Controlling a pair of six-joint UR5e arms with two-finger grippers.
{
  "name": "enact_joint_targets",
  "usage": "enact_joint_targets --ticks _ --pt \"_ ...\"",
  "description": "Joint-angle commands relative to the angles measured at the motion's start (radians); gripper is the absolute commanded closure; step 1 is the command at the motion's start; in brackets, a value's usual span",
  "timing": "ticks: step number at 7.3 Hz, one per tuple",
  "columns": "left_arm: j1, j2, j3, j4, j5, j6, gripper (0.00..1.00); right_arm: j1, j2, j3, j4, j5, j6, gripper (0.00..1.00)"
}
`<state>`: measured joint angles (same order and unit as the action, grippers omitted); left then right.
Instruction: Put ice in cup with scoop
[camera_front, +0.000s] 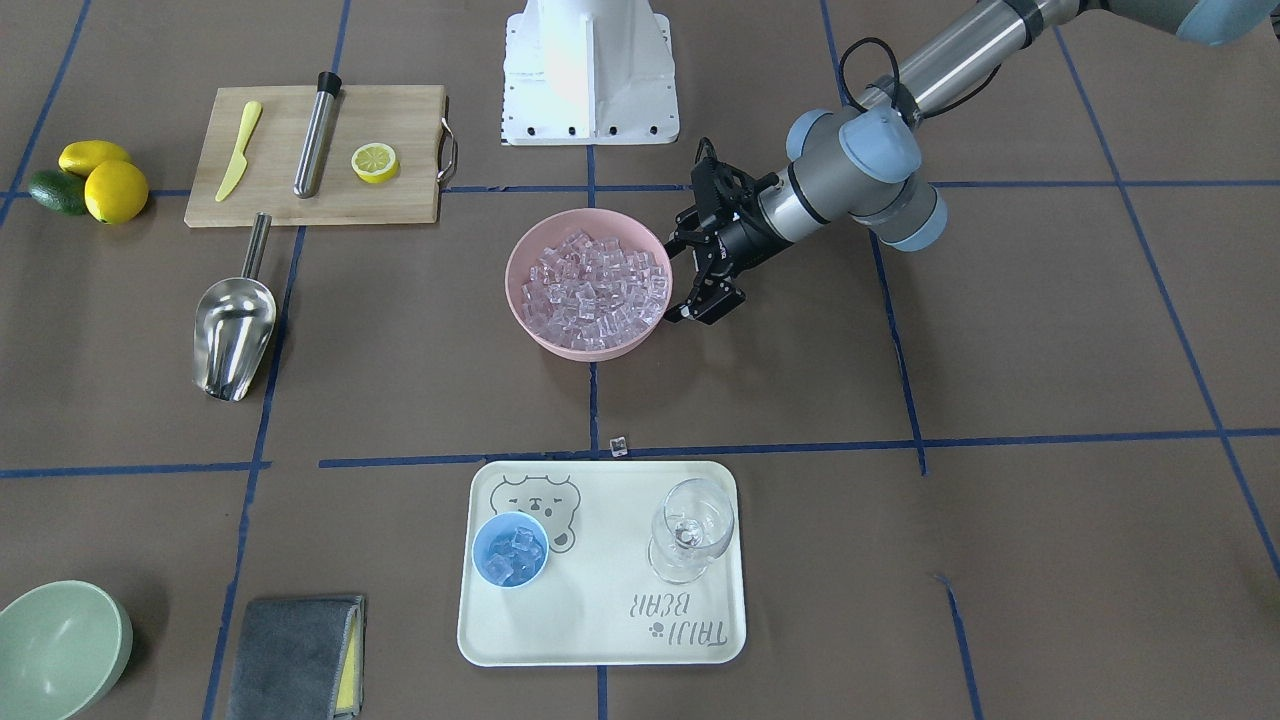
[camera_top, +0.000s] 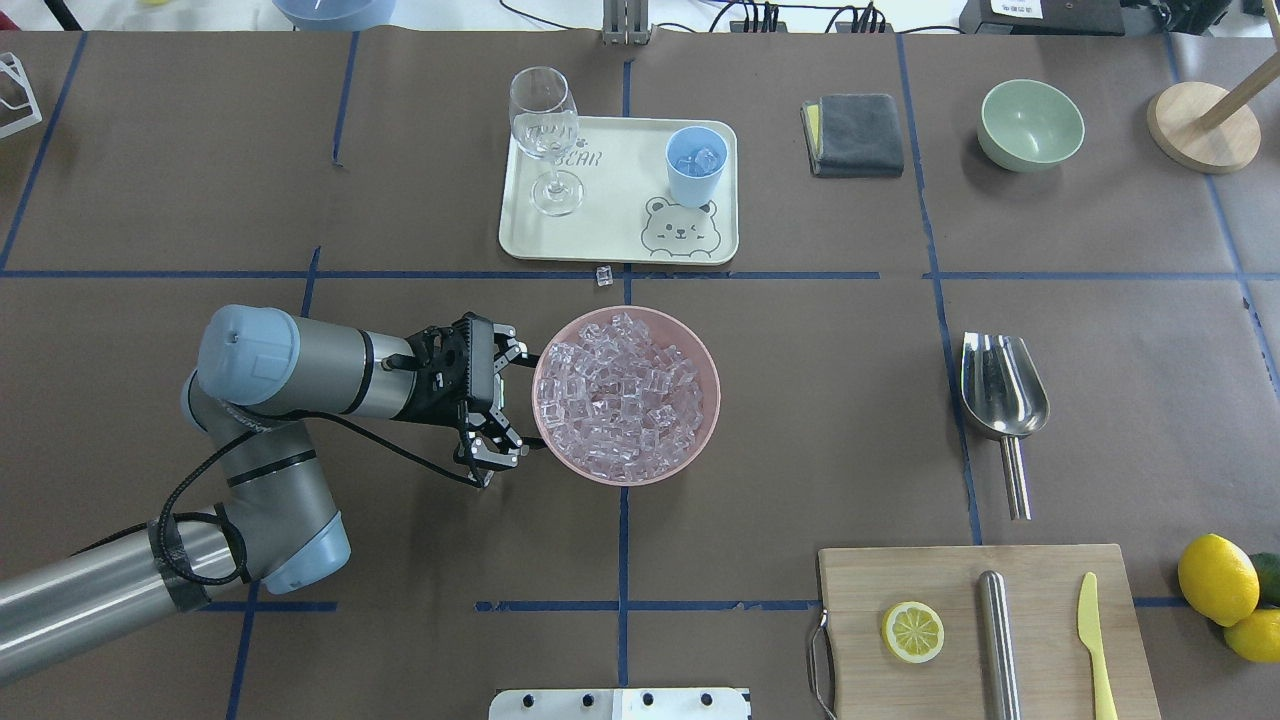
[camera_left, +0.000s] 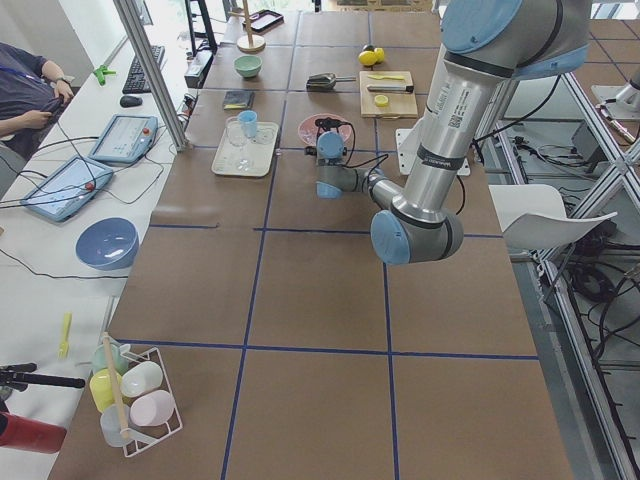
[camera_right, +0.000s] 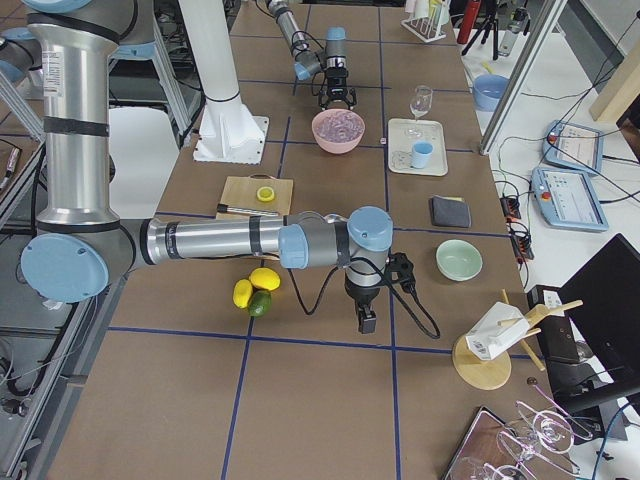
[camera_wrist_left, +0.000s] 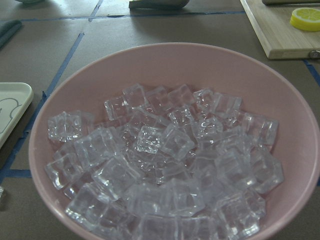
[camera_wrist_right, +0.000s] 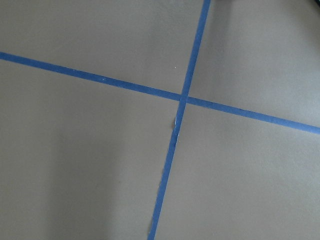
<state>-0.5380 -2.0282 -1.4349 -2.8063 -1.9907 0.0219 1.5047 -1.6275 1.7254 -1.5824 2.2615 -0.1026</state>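
Observation:
The ice (camera_top: 620, 395) fills a pink bowl (camera_top: 700, 440) at the table's middle, and it fills the left wrist view (camera_wrist_left: 165, 165). My left gripper (camera_top: 515, 405) is open and empty, level with the bowl's rim on its outer side, jaws spread; in the front view it (camera_front: 688, 268) is to the bowl's right. The light-blue cup (camera_top: 696, 163) stands on a cream tray (camera_top: 610, 235) and holds a few cubes (camera_front: 515, 552). The steel scoop (camera_top: 1000, 395) lies empty on the table, far from both grippers. My right gripper (camera_right: 367, 320) shows only in the right side view; it is open and empty.
One loose cube (camera_top: 603, 275) lies by the tray's near edge. A wine glass (camera_top: 545, 130) stands on the tray. A cutting board (camera_top: 1040, 600) holds a lemon slice, steel cylinder and yellow knife. Lemons (camera_top: 1215, 580), a green bowl (camera_top: 1032, 125) and a grey cloth (camera_top: 855, 135) lie around.

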Motion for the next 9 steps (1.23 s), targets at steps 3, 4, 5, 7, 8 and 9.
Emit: enact_joint_targets --ticks 3,4,5,7,8,9 --pt "-0.158 0.046 -0.053 0.098 -0.063 0.003 0.00 0.011 -0.005 -0.004 -0.011 -0.005 -0.003 0.00" --pt "-0.209 0.046 -0.076 0.178 -0.094 0.009 0.00 0.011 -0.005 -0.004 -0.011 -0.005 -0.003 0.00" --pt "-0.241 0.045 -0.126 0.314 -0.095 0.021 0.00 0.011 -0.005 -0.004 -0.010 -0.005 -0.005 0.00" --pt "-0.359 0.046 -0.196 0.458 -0.071 0.023 0.00 0.011 -0.005 -0.004 -0.010 -0.005 -0.006 0.00" --pt "-0.414 0.074 -0.200 0.459 -0.006 0.023 0.00 0.012 -0.006 -0.004 -0.008 -0.005 -0.006 0.00" --pt "-0.445 0.104 -0.182 0.462 0.000 0.026 0.00 0.011 -0.012 -0.004 -0.010 -0.004 -0.005 0.00"
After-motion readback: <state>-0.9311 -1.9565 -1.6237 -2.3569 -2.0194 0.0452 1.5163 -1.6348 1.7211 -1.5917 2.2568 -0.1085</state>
